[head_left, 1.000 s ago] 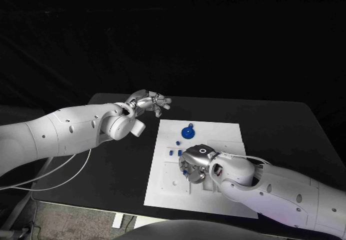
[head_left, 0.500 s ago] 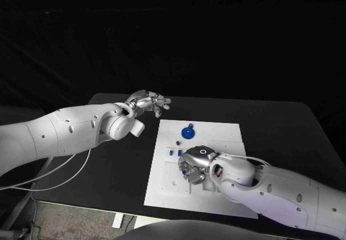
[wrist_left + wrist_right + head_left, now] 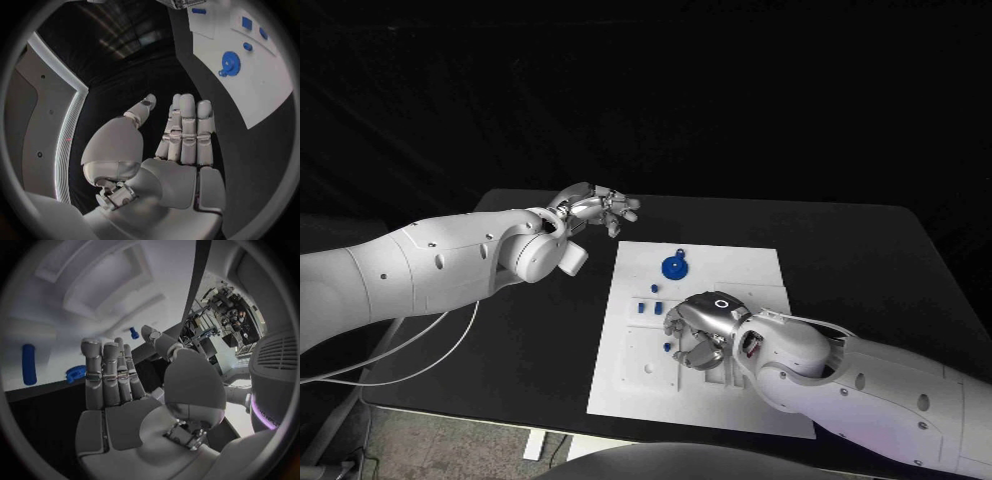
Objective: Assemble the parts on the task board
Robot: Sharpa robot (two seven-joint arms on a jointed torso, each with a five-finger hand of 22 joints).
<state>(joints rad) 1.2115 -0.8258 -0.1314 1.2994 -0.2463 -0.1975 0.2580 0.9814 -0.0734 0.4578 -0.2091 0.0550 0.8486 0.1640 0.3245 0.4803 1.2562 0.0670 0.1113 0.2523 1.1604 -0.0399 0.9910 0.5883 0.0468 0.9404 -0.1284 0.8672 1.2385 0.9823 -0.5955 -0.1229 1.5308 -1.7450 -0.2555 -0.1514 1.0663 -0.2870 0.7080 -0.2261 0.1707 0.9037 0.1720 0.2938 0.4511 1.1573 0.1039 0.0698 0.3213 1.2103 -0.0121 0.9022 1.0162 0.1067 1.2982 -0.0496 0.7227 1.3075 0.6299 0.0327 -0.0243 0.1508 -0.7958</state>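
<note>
- Black table (image 3: pixel 877 260) under a dark backdrop carries the white board (image 3: pixel 733 265) at its middle.
- Right hand (image 3: pixel 701 332) sits low over the board's middle, fingers curled down toward the surface. The wrist view shows its fingers (image 3: pixel 106 375) straight and side by side with nothing between them, so I judge it empty and loosely spread; the head view cannot confirm it.
- Against a second ago, this hand has shifted a little toward 3 o'clock and turned, uncovering more board at its 9 o'clock side. That reads as easing off a piece just seated, though I cannot see the seating itself.
- A small blue part (image 3: pixel 671 345) lies just at the fingertips, at 8 o'clock of the hand.
- Three more small parts (image 3: pixel 651 304) lie in a cluster at 11 o'clock of the hand; the blue gear (image 3: pixel 675 266) lies beyond them at 12 o'clock, near the board's far edge.
- Left hand (image 3: pixel 599 207) hovers off the board at its 10 o'clock corner, fingers wide and empty, unchanged in place.
- Judgement: several parts lie loose, so the assembly is far from done.
</note>
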